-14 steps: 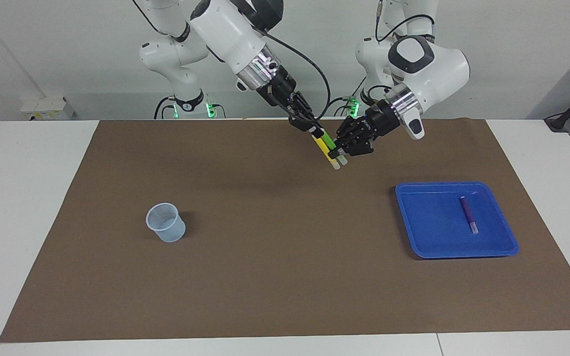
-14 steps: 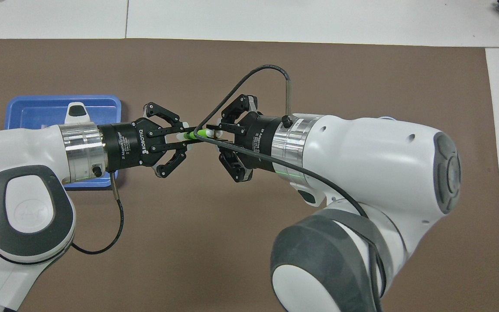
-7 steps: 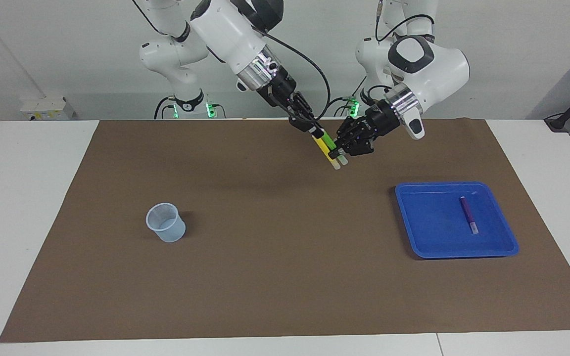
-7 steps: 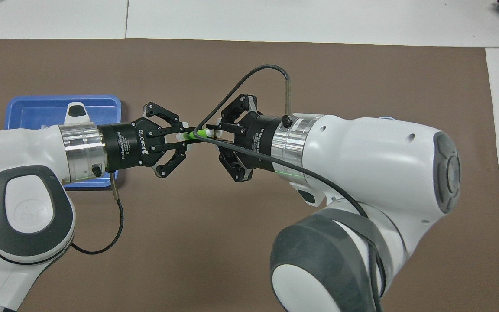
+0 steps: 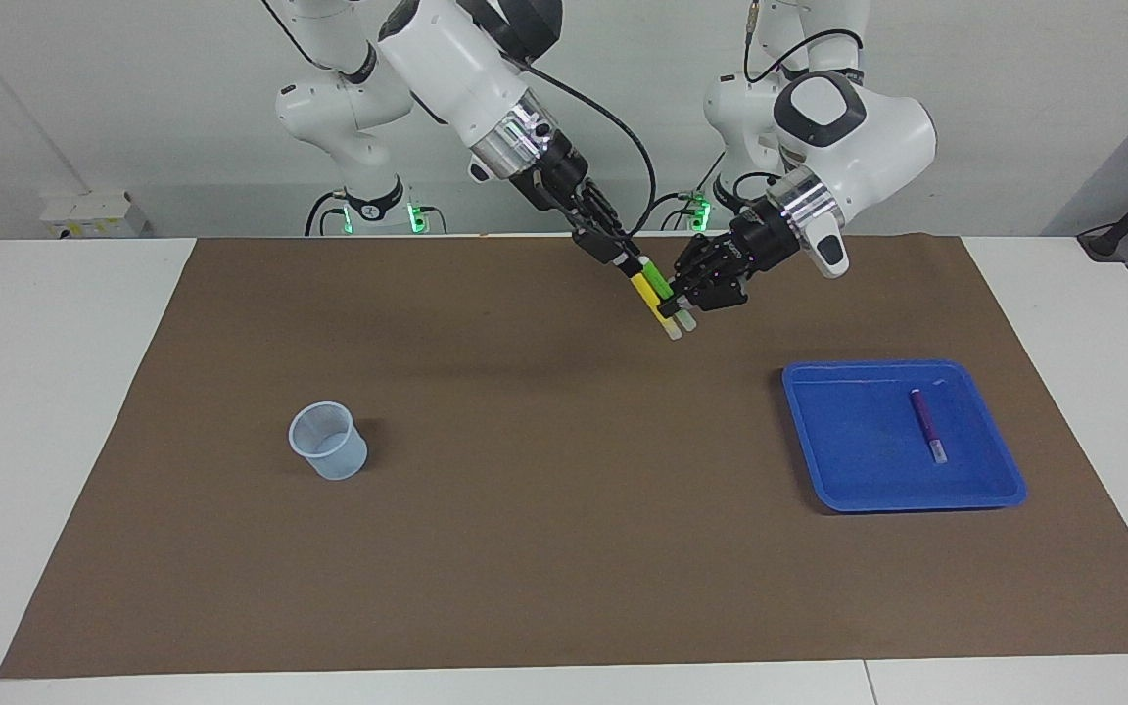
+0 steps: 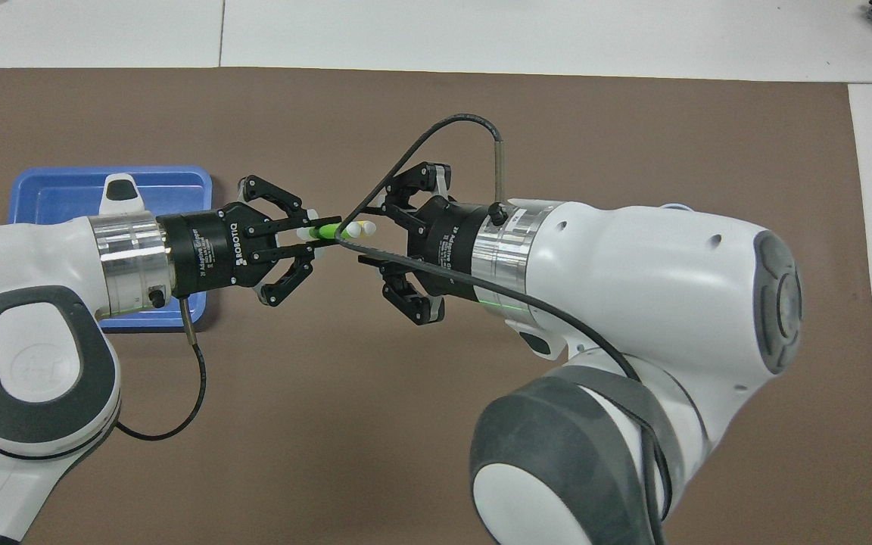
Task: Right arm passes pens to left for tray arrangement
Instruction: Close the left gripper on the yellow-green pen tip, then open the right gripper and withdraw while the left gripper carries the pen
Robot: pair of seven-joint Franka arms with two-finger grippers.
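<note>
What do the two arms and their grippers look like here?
Both arms have glossy white shells with dark grey joint caps and a silver ring at the wrist. The left gripper and right gripper are black linkage hands; the left's body reads ROBOTIQ. A black cable loops along each wrist.

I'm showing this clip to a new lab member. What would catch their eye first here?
Probably the two grippers meeting in mid-air over the brown mat: the left gripper holds a green pen and a yellow pen, and the right gripper is opening beside their ends. Next, the blue tray toward the left arm's end, with a purple pen lying in it.
</note>
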